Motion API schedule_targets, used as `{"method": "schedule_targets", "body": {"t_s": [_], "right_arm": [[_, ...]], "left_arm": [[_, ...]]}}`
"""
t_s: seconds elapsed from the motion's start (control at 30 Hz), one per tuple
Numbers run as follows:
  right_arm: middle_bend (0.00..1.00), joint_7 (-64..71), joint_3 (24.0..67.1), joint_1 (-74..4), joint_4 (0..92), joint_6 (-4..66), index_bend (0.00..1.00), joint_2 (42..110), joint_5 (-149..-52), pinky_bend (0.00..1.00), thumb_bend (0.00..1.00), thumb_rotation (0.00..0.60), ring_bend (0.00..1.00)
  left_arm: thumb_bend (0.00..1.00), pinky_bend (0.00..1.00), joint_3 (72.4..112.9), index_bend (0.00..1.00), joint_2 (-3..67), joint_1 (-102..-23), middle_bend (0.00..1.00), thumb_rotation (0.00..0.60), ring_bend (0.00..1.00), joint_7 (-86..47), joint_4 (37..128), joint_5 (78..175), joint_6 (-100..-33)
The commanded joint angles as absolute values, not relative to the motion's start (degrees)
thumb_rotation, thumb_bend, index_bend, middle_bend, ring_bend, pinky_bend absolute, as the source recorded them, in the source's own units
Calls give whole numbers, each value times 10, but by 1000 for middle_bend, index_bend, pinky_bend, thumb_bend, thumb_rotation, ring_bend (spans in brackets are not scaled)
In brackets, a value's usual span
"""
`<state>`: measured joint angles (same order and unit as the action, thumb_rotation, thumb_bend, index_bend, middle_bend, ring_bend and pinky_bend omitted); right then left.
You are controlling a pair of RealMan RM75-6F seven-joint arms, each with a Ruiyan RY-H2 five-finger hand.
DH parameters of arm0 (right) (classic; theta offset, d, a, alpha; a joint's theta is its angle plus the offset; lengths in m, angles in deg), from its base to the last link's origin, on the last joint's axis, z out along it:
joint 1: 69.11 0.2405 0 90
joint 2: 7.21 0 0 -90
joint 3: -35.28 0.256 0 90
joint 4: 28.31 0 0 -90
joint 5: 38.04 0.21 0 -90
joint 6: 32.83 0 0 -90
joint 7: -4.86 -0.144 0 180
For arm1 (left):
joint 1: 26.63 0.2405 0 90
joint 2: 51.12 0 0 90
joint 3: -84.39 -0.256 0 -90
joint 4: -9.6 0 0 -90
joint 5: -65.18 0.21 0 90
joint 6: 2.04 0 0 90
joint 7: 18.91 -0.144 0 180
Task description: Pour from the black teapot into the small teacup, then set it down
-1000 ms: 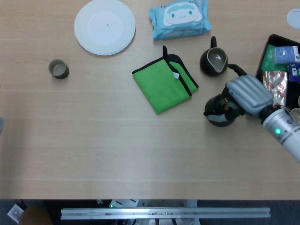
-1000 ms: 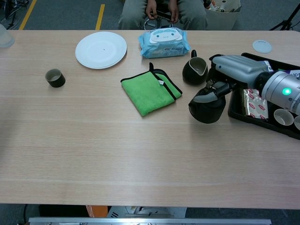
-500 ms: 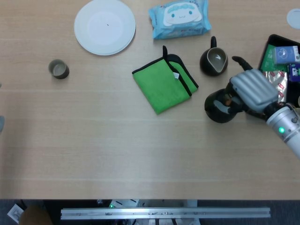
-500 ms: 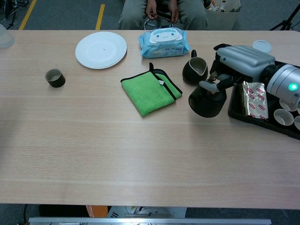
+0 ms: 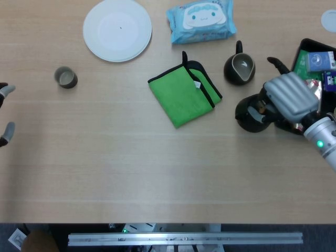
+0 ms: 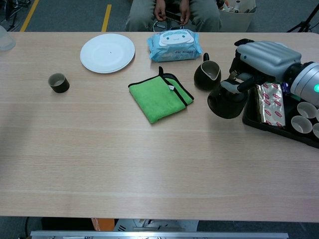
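The black teapot (image 5: 251,118) (image 6: 225,102) is at the right of the table, close beside the black tray. My right hand (image 5: 289,97) (image 6: 266,55) lies over its top and grips it by the handle side. The small dark teacup (image 5: 65,77) (image 6: 59,82) stands far off at the left of the table, upright. Only the fingertips of my left hand (image 5: 4,90) show, at the left edge of the head view; they are spread apart and hold nothing. The chest view does not show the left hand.
A black pitcher (image 5: 240,67) (image 6: 207,74) stands just behind the teapot. A green cloth (image 5: 184,94) lies mid-table, with a white plate (image 5: 117,30) and a wipes pack (image 5: 201,20) behind. The black tray (image 6: 279,127) holds packets and white cups.
My right hand has carried the teapot to the right and slightly back, nearer the tray. My left hand's fingertips have come into the head view at the left edge.
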<state>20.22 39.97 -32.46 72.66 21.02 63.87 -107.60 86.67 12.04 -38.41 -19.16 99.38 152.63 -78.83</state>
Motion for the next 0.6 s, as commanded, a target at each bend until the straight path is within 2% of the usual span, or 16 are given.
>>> {"method": "schedule_targets", "body": {"t_s": [0.03,0.27,0.6], "right_arm": [[966,204,400,-326,728,213,1000,636,-1074,35,376,447,881],[965,200,406,-329,733,220,1000,624,-1069,35,375,450,881],[965,199,411,-338,750,235,1000,597,-1068,35,373,448,881]], "left_arm": [[375,126,871,144,121,-398,176,600,133,-187,991,1532,-776],[375,126,889,135,133,-442,176,600,133,-154,977,1531,-737],[375,126,915,134,163,-528,176,600,133,-76,928,1499,-623]]}}
